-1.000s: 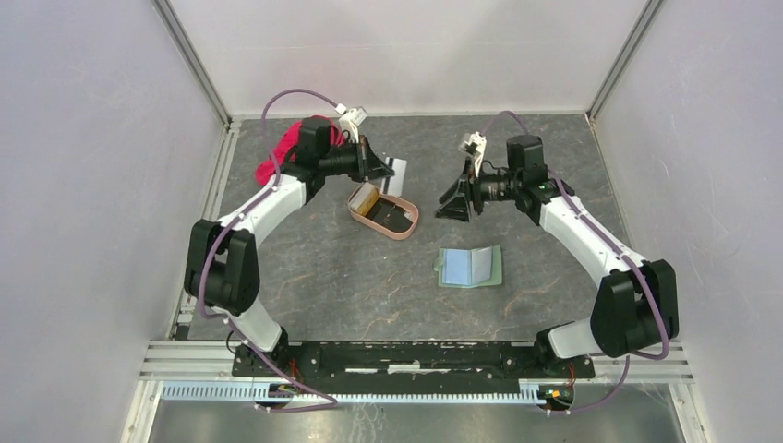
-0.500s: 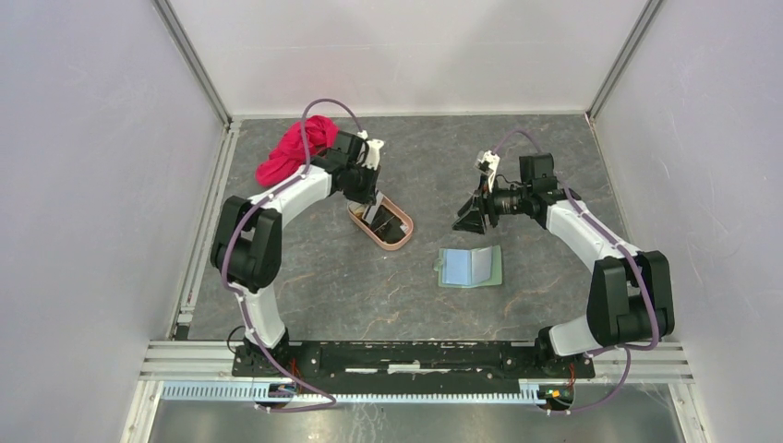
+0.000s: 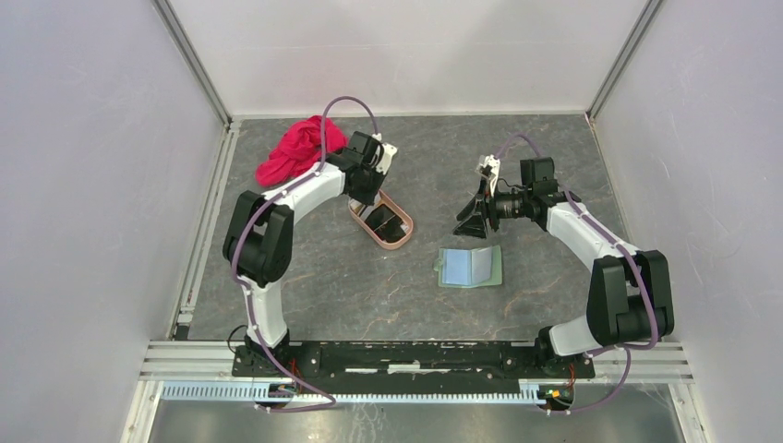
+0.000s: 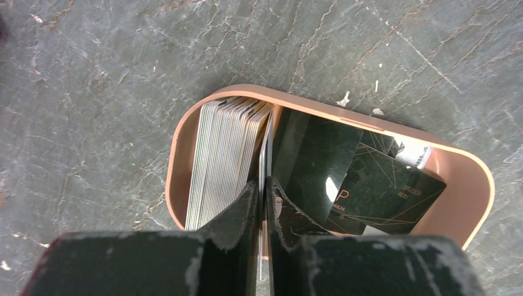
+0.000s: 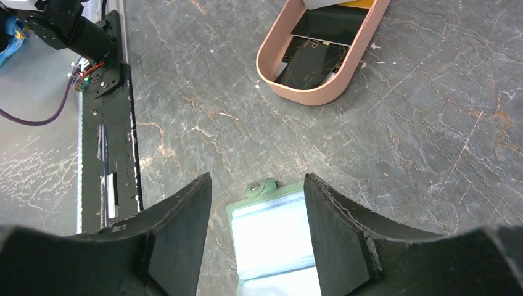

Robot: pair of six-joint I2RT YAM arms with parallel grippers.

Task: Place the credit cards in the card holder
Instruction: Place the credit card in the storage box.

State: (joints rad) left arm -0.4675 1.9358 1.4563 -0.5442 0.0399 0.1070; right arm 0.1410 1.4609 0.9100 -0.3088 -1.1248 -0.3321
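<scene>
Left arm [image 3: 295,189], right arm [image 3: 582,231]: white links, black joints, purple cables [image 3: 351,99]. Left tool [image 4: 264,191], right tool [image 5: 256,180]: black wedge fingers [image 5: 179,216], scuffed paint.

The left gripper [image 4: 264,188] is black, with a white card [image 4: 266,148] seen edge-on between its fingers. To its left are silvery-white cards [image 4: 222,154]. To its right are glossy black cards [image 4: 364,185] with thin gold lines. The tray [image 4: 176,154] is pinkish-tan. Under the black right gripper [image 5: 258,182] is the sage-green card holder [image 5: 271,240], pale blue inside. The table [image 5: 432,123] is dark grey with pale and rust veins.
</scene>
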